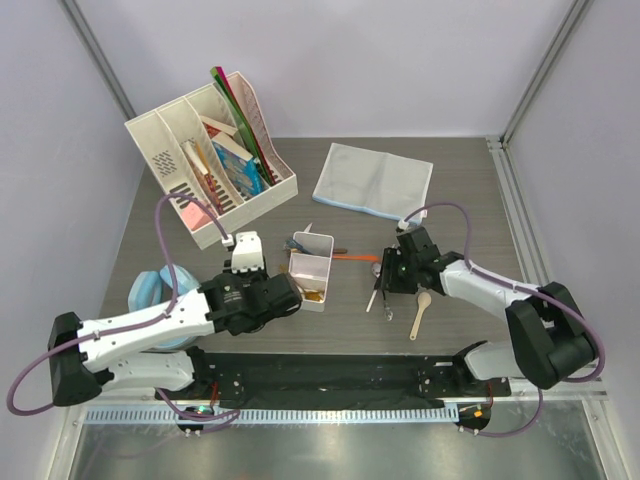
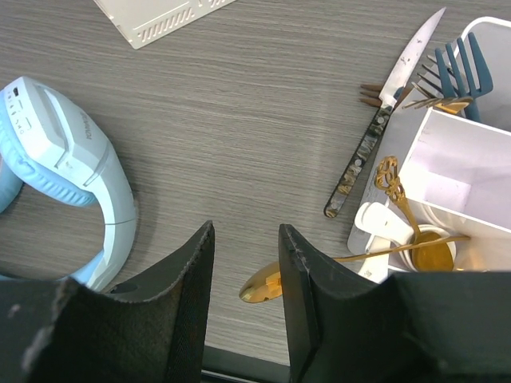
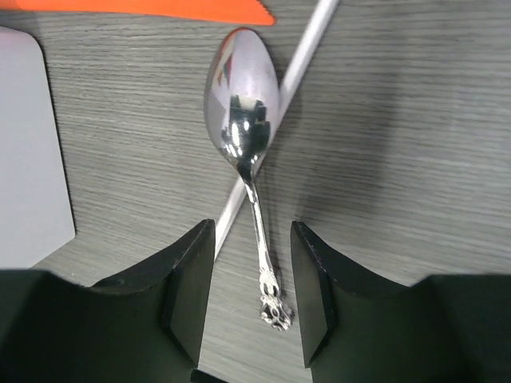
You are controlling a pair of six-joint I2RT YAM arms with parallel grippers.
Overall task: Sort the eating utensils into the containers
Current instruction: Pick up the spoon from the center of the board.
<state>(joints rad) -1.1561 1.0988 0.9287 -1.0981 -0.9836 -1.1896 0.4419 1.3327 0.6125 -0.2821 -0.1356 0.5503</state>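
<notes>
The white divided container (image 1: 311,268) stands mid-table, with gold spoons (image 2: 415,239) and a white ceramic spoon (image 2: 382,222) at its near end and a blue fork (image 2: 459,68) at its far end. My left gripper (image 2: 246,239) hangs open just left of the container (image 2: 471,171); a gold spoon bowl (image 2: 263,285) sticking out of the container shows past its right finger. A dark-handled knife (image 2: 383,112) lies beside the box. My right gripper (image 3: 251,239) is open, its fingers either side of a silver spoon (image 3: 243,104) handle without touching it.
A white stick-like handle (image 3: 271,120) lies under the silver spoon, with an orange piece (image 3: 160,6) beyond it. A wooden spoon (image 1: 420,315) lies near the right arm. Blue headphones (image 2: 72,175) sit at the left, a file rack (image 1: 215,150) at the back left, a grey-blue cloth (image 1: 372,180) behind.
</notes>
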